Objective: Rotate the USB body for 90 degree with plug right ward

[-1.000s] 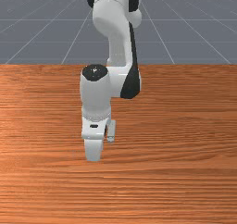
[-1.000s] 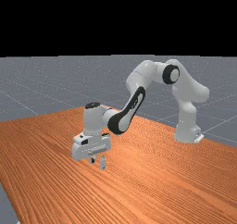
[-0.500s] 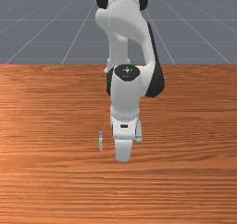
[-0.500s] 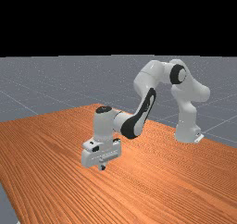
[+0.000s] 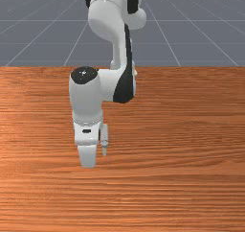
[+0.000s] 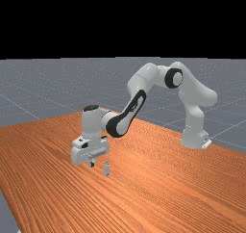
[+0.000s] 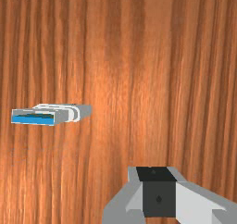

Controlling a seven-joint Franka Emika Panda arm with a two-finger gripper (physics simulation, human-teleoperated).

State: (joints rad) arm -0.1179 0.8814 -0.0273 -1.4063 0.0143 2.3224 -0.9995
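To the far view's left of the USB body [image 6: 106, 170], and apart from it, your gripper [image 6: 91, 164] hangs over the wooden table [image 6: 153, 193] with its two fingers brought together, no gap showing between them, and nothing held. In the wrist view you can see bare wood between the USB body and the dark fingertips of your gripper [image 7: 159, 190]. The USB body looks stood on end on the table, its blue-lined plug [image 7: 33, 118] uppermost (whether it leans a little, you cannot tell from here), so the plug does not point rightward. In the front view, the lower end of the USB body peeks out just beside your hand's housing, which is on the front view's left of it. From the USB body, your arm [image 6: 137, 107] reaches back toward the far view's right.
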